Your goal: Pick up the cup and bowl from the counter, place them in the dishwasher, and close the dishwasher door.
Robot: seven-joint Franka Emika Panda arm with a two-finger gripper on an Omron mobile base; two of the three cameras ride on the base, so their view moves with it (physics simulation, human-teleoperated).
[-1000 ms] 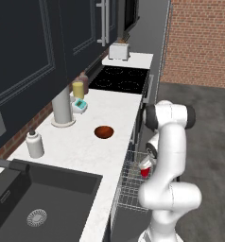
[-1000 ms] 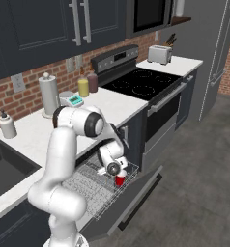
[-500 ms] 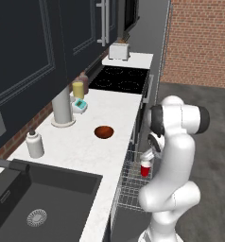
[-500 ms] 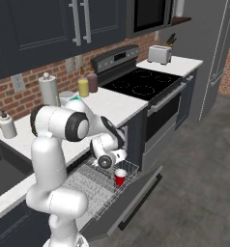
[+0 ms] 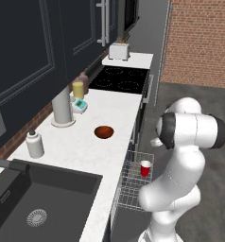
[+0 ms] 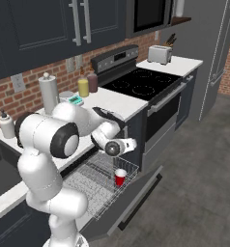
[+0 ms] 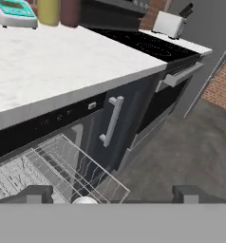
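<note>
**Cup dropped off, bowl next**

The cup [image 6: 120,177] now stands alone in the pulled-out rack [image 6: 95,182], at its front corner. The end effector [image 6: 128,144] has let go and risen clear above it, jaws spread wide and empty. That half looks done. Farther back, the bowl [image 5: 104,132] waits on the countertop [image 5: 86,142], and the door [image 6: 129,202] hangs open.
</note>
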